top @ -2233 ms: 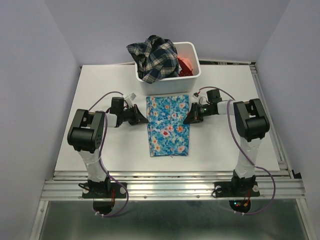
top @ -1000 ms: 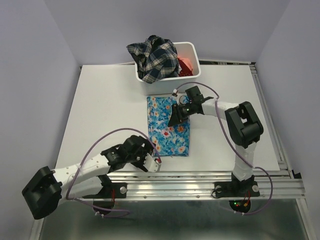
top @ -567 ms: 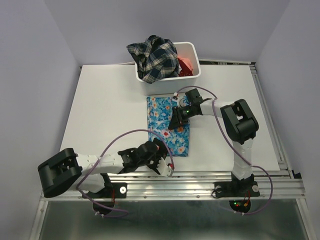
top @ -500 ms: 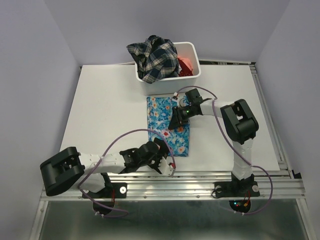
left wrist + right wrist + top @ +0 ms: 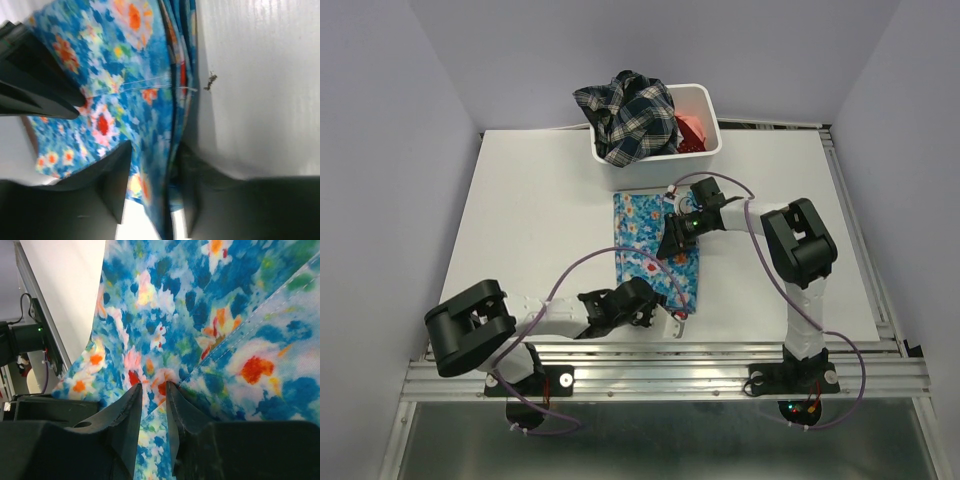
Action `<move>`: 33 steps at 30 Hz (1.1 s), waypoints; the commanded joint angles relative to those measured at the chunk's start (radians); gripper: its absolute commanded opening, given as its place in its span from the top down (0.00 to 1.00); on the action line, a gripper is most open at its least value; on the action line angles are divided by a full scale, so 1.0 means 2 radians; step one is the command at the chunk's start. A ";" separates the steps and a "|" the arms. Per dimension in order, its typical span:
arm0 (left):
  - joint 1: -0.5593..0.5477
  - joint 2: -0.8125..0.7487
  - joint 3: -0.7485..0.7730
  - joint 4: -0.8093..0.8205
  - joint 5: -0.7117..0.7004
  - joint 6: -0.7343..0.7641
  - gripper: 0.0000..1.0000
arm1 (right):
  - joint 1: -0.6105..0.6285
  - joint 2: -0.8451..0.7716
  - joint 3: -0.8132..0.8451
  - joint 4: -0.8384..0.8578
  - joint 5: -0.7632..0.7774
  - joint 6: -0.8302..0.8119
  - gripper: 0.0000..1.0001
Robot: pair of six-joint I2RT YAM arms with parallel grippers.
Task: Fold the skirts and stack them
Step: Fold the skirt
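Left hand (image 5: pixel 673 323) slid right; wrist view shows skirt (image 5: pixel 645 235) between fingers (image 5: pixel 115 187).

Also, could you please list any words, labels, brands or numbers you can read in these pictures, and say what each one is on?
None: nothing readable shows on the flowered skirt, the plaid skirt, the bin or the table.

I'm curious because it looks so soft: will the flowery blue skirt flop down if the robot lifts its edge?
Probably floppy: the blue skirt lies in thin folded layers whose edges curve at the left pincer. Likely light, being thin cloth. It probably won't roll, but may wrinkle when pushed; it puckers at the right pincer.
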 commanded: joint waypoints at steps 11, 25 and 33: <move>-0.003 -0.028 0.084 -0.185 0.102 -0.078 1.00 | -0.004 -0.044 0.043 -0.027 0.020 -0.036 0.62; -0.030 -0.120 0.140 -0.381 0.281 -0.125 1.00 | -0.029 0.008 0.179 -0.077 0.063 -0.104 0.43; -0.028 -0.114 0.192 -0.419 0.325 -0.165 1.00 | -0.023 0.022 0.129 -0.079 0.038 -0.136 0.44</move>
